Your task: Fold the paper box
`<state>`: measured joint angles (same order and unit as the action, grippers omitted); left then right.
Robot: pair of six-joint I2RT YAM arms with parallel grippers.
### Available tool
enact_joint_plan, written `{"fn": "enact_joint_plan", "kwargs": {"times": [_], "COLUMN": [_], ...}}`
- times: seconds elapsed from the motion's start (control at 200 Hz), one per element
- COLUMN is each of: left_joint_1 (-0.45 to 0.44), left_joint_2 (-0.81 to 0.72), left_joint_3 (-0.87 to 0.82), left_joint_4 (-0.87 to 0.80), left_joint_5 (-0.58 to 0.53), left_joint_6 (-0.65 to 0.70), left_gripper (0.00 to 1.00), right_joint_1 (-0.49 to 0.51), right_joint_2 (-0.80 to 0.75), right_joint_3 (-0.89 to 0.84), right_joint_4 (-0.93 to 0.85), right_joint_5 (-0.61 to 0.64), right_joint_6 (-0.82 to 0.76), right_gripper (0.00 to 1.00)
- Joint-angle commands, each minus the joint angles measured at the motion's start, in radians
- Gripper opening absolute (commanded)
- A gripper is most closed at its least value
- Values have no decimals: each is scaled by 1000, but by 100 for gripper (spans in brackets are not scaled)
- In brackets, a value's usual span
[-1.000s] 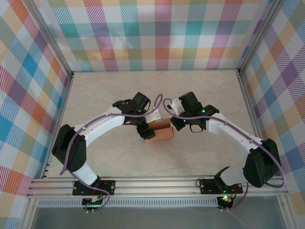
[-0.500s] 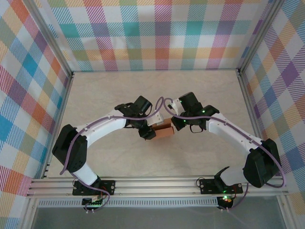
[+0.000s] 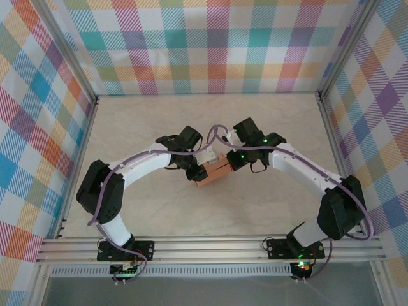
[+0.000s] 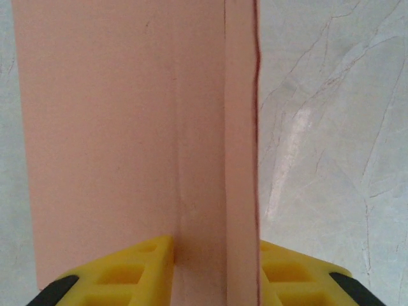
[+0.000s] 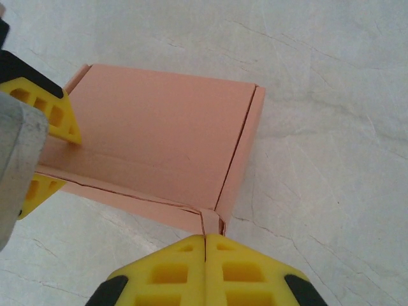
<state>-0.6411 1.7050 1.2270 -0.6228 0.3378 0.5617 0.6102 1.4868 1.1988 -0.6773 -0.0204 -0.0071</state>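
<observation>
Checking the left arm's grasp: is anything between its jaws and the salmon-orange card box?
Nothing visible does. The jaws of the left gripper straddle an edge of the salmon-orange card box directly; the shut right gripper sits at its corner.

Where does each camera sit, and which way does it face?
Top external: above and behind the bases, looking down on the table; both arms meet at the paper box.
Left wrist: on the left arm, looking along the left gripper at the box, fingers flanking a fold.
Right wrist: on the right arm, looking past the shut right gripper at the box's corner.
Both wrist views share the box and the left gripper's fingers.
</observation>
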Motion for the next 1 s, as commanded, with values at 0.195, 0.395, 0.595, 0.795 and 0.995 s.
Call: {"fn": "enact_joint_plan", "kwargs": {"times": [0.195,0.395,0.595,0.795,0.995], "left_joint_1": [10,-10,-14,27,134], "left_joint_2": [67,99,29,-102,-191], "left_joint_3": [-8,-35,-75,-93,-148], "left_joint_4": [14,33,91,152,311], "left_joint_5": [30,-14,6,142,153], "left_joint_6": [-12,-14,-35,-79,-289], "left_gripper": [30,35,61,83,98], "right_joint_1": [2,1,2,0,0], "right_joint_2": [18,8,17,15,22], "right_joint_3": [-124,-282,-329,-344,-343], "right_joint_4": [164,370,422,419,430], "right_joint_5": [37,74,100,114,100], "right_joint_6": [7,57,81,68,68], "right_gripper": [0,0,0,0,0]}}
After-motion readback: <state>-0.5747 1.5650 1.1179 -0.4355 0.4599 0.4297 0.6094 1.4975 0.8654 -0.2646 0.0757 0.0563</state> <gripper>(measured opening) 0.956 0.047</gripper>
